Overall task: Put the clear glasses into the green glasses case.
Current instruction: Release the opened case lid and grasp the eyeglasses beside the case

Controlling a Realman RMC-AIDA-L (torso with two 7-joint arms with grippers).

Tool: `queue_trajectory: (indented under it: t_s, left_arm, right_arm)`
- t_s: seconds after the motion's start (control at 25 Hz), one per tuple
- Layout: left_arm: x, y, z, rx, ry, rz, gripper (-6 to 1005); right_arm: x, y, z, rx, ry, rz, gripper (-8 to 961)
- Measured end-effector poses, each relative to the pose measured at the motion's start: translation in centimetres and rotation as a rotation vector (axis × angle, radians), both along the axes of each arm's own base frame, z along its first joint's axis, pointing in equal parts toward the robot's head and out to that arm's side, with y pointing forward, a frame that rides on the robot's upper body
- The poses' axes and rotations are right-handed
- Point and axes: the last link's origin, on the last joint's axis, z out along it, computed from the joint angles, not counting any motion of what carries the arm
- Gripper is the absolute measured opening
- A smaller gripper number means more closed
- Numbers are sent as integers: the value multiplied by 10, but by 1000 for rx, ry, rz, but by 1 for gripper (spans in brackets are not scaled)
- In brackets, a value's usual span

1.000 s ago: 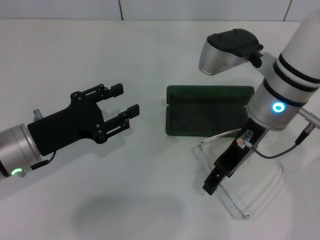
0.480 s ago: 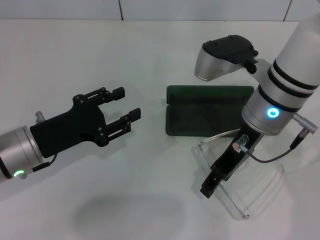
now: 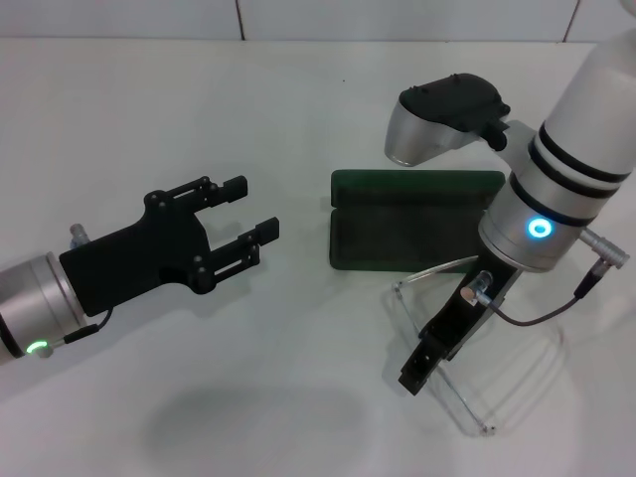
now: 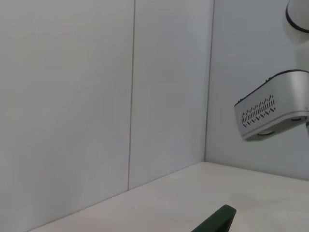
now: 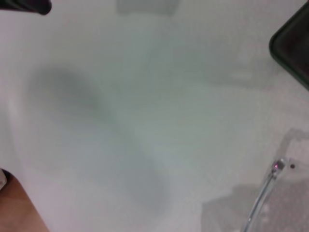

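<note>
One case (image 3: 412, 219), lying open. One pair of glasses (image 3: 437, 343). Two grippers: left (image 3: 253, 214), right (image 3: 415, 373).

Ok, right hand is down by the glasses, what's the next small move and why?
Probably ease the right hand a little lower onto the clear glasses and grip the frame. The glasses lie on the table beside the green glasses case, which is already open, and the hand sits right over the lens. The left hand waits, open, off to the left.

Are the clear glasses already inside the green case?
No: in the head view the clear glasses lie on the table in front of the open green glasses case, under the right gripper, and the case's lining shows bare.
</note>
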Motion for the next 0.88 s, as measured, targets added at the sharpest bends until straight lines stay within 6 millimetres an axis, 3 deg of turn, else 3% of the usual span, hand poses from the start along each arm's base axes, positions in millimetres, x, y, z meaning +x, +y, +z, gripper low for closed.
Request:
queue_trajectory:
  t_s: [0.52,0.88]
  left_arm:
    - [-1,1,-1,1,6,7,622]
    - [-2,-1,-1,0,3,10,622]
  right_arm:
    - [-2,-2,-5,-7,-12,32,692]
    - [-4,-1,-4,-11,-18,44,540]
